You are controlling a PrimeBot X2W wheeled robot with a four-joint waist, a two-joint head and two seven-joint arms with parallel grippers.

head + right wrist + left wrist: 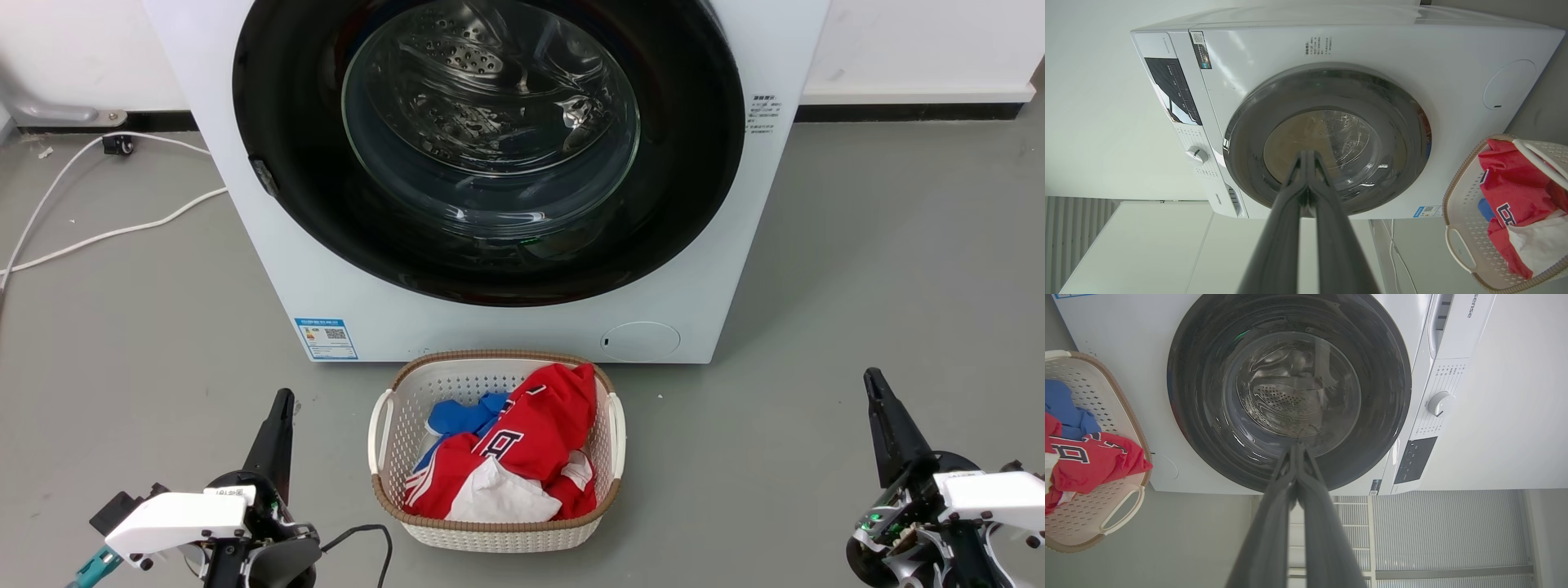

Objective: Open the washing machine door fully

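Door [488,139] closed, sitting flush in the front of the machine [367,314], and taking up most of that front. Glass bowl at its centre is clear, and the perforated drum shows through it. Black ring around the glass is glossy. No gap visible along the ring's edge in any view.

Low on the machine front: blue sticker [326,338] on the left, round cap [641,340] on the right. The wrist views show the knob [1440,403] and dark panel [1414,459] on the top strip.

Basket [490,357] stands on the floor [857,286] just in front of the machine, centred under the door. It holds a red garment [543,429], a blue one [461,412] and a white one [498,494].

Left gripper [282,398] is low at the basket's left, with its fingers pressed together and nothing between them. It is well apart from the door. Right gripper [872,377] is low at the basket's right in the same state: fingers together, holding nothing, well clear of the machine. Each wrist view looks along its fingers at the door glass.

White cable [106,233] runs across the floor left of the machine.
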